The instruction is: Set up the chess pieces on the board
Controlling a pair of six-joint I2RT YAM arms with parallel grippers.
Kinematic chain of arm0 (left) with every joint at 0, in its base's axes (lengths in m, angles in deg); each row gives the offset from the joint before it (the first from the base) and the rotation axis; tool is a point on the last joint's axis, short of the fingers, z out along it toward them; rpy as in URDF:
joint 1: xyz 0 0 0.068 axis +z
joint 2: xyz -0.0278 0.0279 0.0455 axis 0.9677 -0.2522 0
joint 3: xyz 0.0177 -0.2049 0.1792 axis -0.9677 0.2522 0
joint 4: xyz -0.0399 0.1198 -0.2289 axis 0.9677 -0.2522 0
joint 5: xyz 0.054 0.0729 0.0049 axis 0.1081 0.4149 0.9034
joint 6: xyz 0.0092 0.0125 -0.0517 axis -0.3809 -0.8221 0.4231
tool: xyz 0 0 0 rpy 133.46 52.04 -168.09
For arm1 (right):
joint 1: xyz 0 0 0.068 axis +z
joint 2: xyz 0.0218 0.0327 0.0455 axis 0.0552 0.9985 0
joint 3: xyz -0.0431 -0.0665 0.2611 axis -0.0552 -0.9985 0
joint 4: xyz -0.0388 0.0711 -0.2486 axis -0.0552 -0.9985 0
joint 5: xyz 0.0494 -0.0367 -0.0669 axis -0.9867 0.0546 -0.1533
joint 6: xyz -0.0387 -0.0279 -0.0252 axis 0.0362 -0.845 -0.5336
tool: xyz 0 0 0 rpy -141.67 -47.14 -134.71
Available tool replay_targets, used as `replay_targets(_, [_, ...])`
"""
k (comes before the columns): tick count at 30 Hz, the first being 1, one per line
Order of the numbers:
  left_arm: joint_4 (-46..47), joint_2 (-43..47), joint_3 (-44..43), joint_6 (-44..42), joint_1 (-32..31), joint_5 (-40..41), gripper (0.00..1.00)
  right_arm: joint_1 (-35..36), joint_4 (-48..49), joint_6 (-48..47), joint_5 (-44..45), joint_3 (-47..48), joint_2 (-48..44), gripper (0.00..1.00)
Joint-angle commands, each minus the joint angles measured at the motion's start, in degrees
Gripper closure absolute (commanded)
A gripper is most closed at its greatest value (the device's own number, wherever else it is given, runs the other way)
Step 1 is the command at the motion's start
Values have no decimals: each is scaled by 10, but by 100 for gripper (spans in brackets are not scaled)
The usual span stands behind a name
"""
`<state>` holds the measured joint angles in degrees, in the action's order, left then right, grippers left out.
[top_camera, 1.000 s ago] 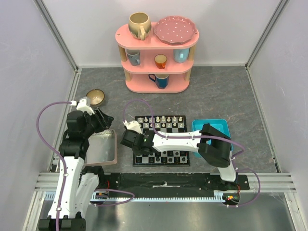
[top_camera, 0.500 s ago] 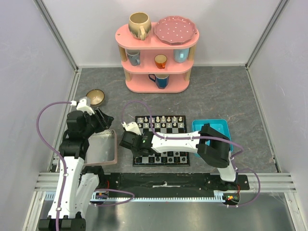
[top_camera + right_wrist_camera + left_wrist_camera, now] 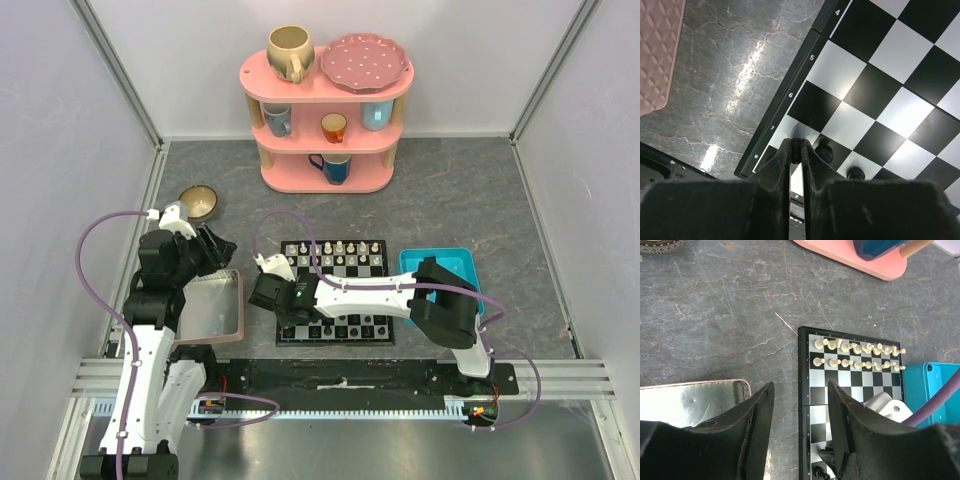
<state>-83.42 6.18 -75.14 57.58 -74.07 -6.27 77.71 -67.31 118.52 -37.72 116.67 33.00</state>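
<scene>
Broadly, the grey stone-patterned table (image 3: 480, 200) carries a pink three-level shelf (image 3: 320, 92) at the back, which plays no part now. Nearer lies the flat black-and-white checked chessboard (image 3: 365, 272), placed between a pink-rimmed grey tray (image 3: 212, 305) and a blue rectangular tray (image 3: 440, 256), probably so each arm can reach it. The left gripper (image 3: 800, 390) hangs above the pink-rimmed tray's corner with its fingers apart and nothing between them; it seems to wait. The right gripper (image 3: 796, 146) is low over the board's near left corner, its fingers pressed together on a tiny black piece (image 3: 796, 143), I judge to stand it beside the other black pieces (image 3: 824, 149). The cream-white pieces (image 3: 845, 347) already fill two rows at the far edge
</scene>
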Motion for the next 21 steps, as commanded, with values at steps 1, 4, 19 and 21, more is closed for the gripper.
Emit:
replay_targets(1, [22,7,4,-13,3,-11,46,6,-2,8,17,24,10,100])
replay_targets(4, [22,7,4,-13,3,-10,46,6,1,9,17,23,10,100])
replay_targets(19, [22,7,4,-13,3,-11,46,6,4,10,18,28,20,99])
replay_targets(21, [22,8,5,-14,3,-11,46,6,4,10,21,28,20,98])
